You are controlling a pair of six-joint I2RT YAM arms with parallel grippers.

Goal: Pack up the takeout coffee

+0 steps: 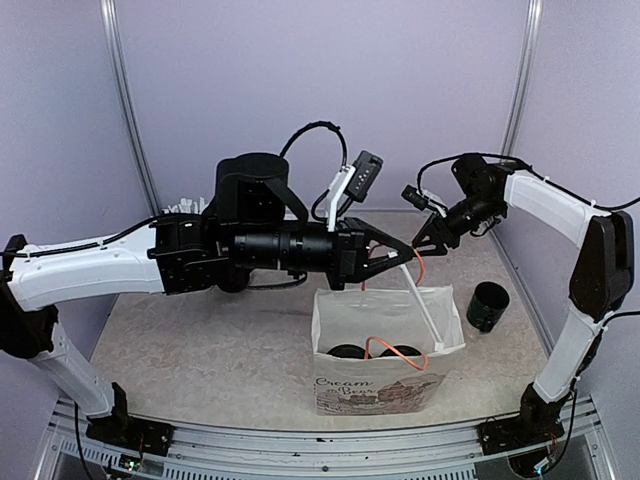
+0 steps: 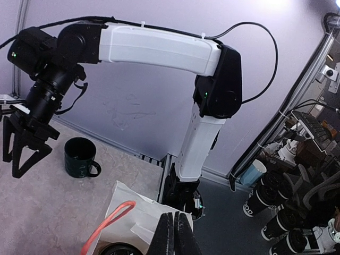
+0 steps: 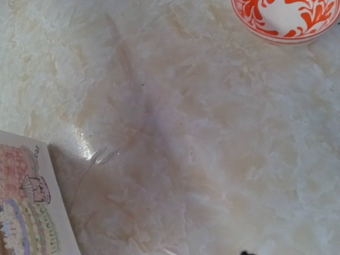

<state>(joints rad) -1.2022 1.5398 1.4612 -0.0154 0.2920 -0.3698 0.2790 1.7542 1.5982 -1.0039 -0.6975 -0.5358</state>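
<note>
The white paper bag (image 1: pixel 375 390) with a printed front stands open at the table's middle front. Two round black lids (image 1: pixel 345 352) (image 1: pixel 403 353) of the coffee cups show inside it; the cups' white bodies are hidden. Orange handles (image 1: pixel 385 345) arch over the opening. My left gripper (image 1: pixel 402 260) hovers above the bag's back rim, shut on a thin white straw (image 1: pixel 425 310) that slants down into the bag. The shut fingertips (image 2: pixel 169 234) show over the bag (image 2: pixel 135 212). My right gripper (image 1: pixel 425 235) is open and empty, just right of the left one; it also shows in the left wrist view (image 2: pixel 21 154).
A dark mug (image 1: pixel 487 306) (image 2: pixel 79 158) stands right of the bag. A cup of white straws (image 1: pixel 185 208) sits at the back left. The right wrist view shows the bag's printed side (image 3: pixel 24 207) and an orange-patterned bowl (image 3: pixel 287 21) on the table.
</note>
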